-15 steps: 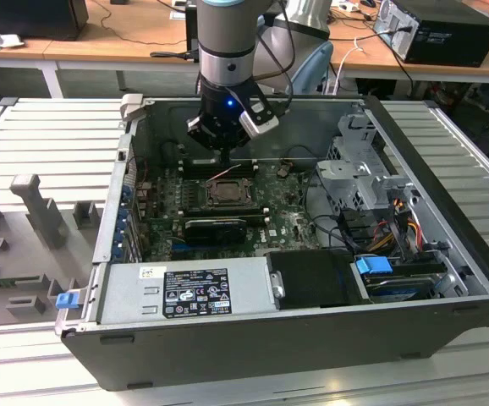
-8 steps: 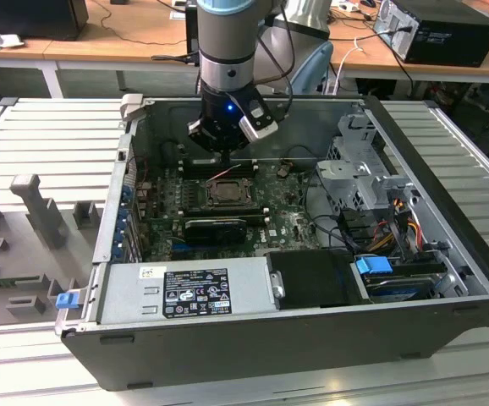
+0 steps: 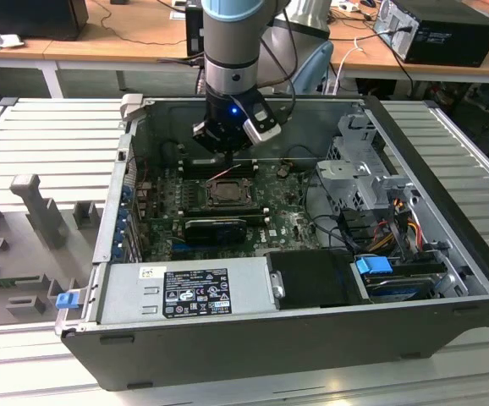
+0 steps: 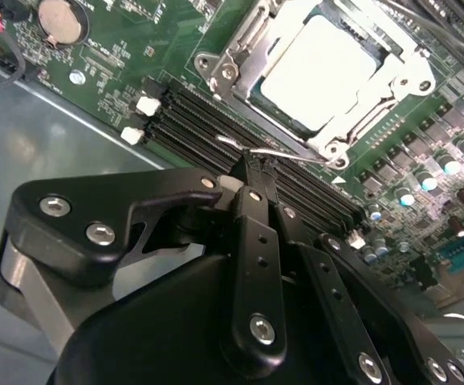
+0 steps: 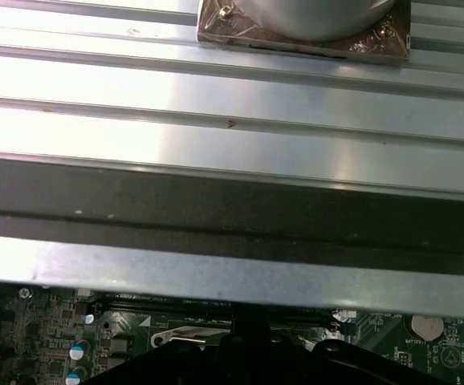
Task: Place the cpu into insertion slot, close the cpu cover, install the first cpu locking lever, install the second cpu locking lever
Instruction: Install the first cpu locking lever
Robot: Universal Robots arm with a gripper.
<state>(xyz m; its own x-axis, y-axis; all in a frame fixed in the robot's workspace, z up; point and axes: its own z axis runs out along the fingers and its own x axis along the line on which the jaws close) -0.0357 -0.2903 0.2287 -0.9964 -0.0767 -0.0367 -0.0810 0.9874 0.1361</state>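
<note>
The cpu (image 4: 319, 62), a pale silver square, lies in the insertion slot (image 3: 226, 193) in the middle of the motherboard. The cpu cover (image 4: 234, 58), a silvery frame, lies flat around the chip's edges. A thin wire locking lever (image 4: 296, 155) runs along the far side of the socket, beside the black memory slots. My gripper (image 4: 254, 164) hangs just behind the socket in the exterior view (image 3: 228, 152). Its black fingers (image 4: 252, 233) are shut together, and their tip meets the wire lever. I cannot tell whether the wire is pinched between them.
The open computer case (image 3: 371, 338) surrounds the board, with a grey power supply (image 3: 185, 292) at the front and a drive cage (image 3: 359, 169) on the exterior view's right. Loose cables (image 3: 346, 228) lie near the socket. A case wall (image 5: 232, 216) stands close behind the gripper.
</note>
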